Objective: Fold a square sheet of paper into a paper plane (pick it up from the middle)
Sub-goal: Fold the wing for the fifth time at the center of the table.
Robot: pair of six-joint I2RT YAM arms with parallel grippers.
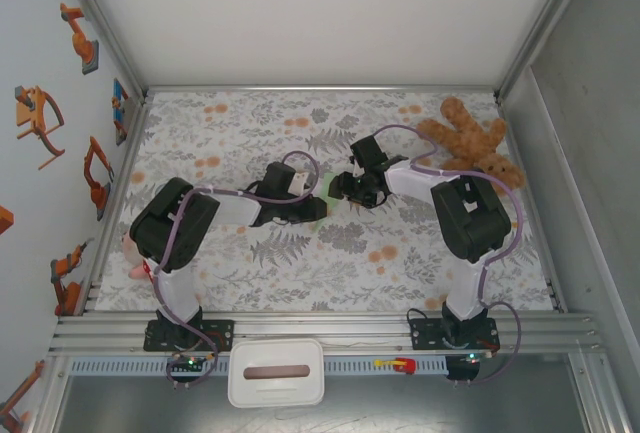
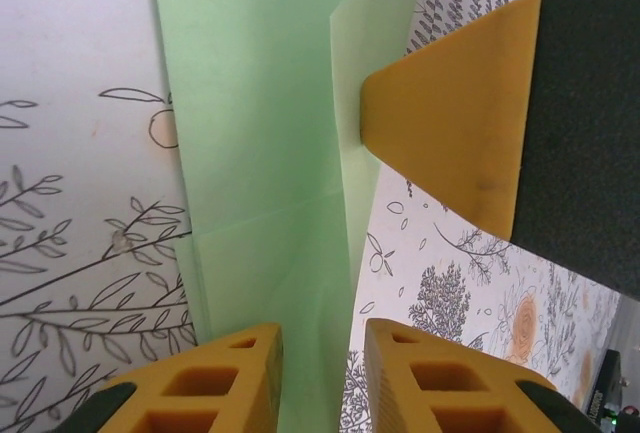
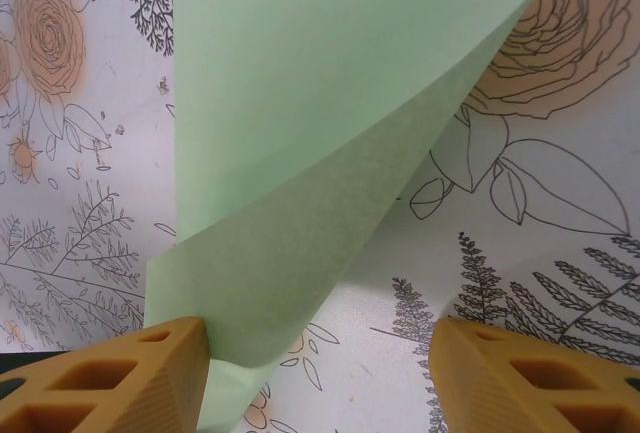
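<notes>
Left claw (image 2: 322,343) stood narrowly parted astride the paper (image 2: 260,103); right claw (image 3: 320,333) gaped wide, likely needing to press the flap (image 3: 330,203) flat evenly.

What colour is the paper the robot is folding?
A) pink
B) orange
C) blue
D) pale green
D: the folded paper is pale mint green, and it stands out clearly against the flowery tablecloth.
</notes>
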